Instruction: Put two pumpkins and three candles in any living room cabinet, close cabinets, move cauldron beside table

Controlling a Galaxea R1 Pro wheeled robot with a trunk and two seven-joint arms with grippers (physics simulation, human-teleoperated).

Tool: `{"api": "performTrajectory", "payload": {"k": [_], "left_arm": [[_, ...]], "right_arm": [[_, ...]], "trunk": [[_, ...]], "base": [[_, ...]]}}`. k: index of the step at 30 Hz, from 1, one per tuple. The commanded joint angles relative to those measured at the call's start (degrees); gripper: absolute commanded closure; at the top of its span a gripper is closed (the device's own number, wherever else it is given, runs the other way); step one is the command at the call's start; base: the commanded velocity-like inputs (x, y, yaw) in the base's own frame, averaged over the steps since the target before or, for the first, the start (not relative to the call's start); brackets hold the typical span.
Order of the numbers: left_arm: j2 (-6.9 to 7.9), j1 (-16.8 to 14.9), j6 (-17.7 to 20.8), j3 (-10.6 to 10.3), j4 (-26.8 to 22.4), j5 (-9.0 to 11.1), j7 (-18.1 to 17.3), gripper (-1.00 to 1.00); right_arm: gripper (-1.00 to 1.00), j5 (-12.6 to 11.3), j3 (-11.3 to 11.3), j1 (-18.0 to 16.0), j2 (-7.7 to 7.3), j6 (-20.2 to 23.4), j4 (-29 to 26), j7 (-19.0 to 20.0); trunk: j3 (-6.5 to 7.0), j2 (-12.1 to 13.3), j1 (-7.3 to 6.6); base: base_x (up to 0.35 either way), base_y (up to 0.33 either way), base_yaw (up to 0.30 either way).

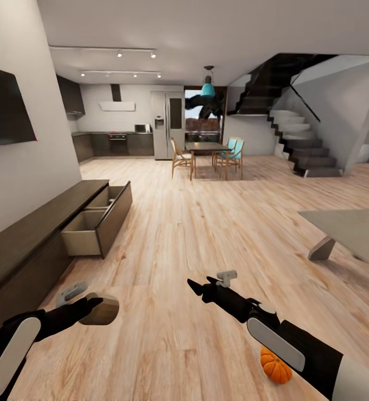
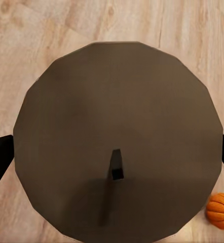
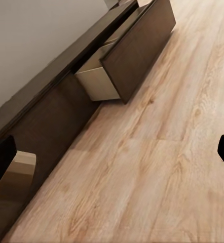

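Holding a candle (image 1: 99, 309), the left gripper (image 1: 92, 308) is the nearer arm; open cabinet (image 1: 95, 220) drawer lies at twelve o'clock. Right gripper (image 1: 198, 288) parted, empty.

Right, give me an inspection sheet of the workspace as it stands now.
Surface: light wood floor, bare ahead of the robot.
Job's things: candle held in the left gripper; one pumpkin on the floor by the right arm; cabinet along the left wall with one drawer pulled open; corner of the low table at right.
Clutter: nothing seen.
Grippers: left shut on the candle; right gripper held out over the floor, fingers apart in its wrist view, holding nothing.
Cables: nothing seen.
Surroundings: wall-mounted TV, kitchen, dining table with chairs, staircase.
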Motion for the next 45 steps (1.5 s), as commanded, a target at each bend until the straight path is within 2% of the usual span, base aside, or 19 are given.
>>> {"api": "performTrajectory", "payload": {"k": [1,5,9,14,18,24,27,37,45], "left_arm": [[0.0,-0.05,0.18,0.04,-0.06,0.64,0.53,1.0],[0.0,-0.05,0.18,0.07,-0.06,0.62,0.59,1.0],[0.0,-0.05,0.18,0.07,-0.06,0.63,0.54,1.0],[0.0,-0.05,0.18,0.01,-0.06,0.69,0.53,1.0],[0.0,-0.05,0.18,0.05,-0.06,0.7,0.53,1.0],[0.0,-0.05,0.18,0.07,-0.06,0.68,0.53,1.0],[0.0,-0.05,0.18,0.07,-0.06,0.69,0.53,1.0],[0.01,-0.05,0.18,0.07,-0.06,0.61,0.6,1.0],[0.0,-0.05,0.18,0.06,-0.06,0.61,0.61,1.0]], "right_arm": [[-1.0,-0.49,0.1,-0.06,0.0,-0.08,-0.04,0.21],[-1.0,1.76,0.11,-0.07,0.26,-0.35,-0.05,0.31],[-1.0,2.47,0.12,-0.06,0.36,-0.17,0.02,0.22],[-1.0,2.45,0.04,-0.07,0.39,-0.38,0.93,0.03],[-1.0,2.27,-0.18,-0.03,1.52,-0.28,1.37,-0.23],[-1.0,2.14,-0.21,-0.02,1.93,-0.09,0.79,-5.92],[-1.0,2.15,-0.16,-0.05,1.96,-0.08,0.62,-7.18],[-1.0,2.54,-0.21,-0.06,1.97,-0.39,0.69,-7.5],[-1.0,2.18,-0.23,-0.02,1.97,-0.36,0.56,-7.34]], "trunk": [[-0.13,-0.03,0.0],[-0.2,-0.03,0.0],[-0.21,-0.03,0.0],[-0.21,-0.03,0.0],[-0.21,-0.03,0.0],[-0.21,-0.03,0.0],[-0.21,-0.03,0.0],[-0.32,-0.03,0.0],[-0.36,-0.03,0.0]], "base": [[0.2,-0.064,0.106],[0.292,-0.019,0.031],[0.324,-0.003,0.005],[0.248,0.026,0.0],[0.079,0.035,0.0],[0.009,0.004,0.081],[0.001,0.0,0.229],[0.15,0.0,0.243],[0.333,0.0,0.029]]}}
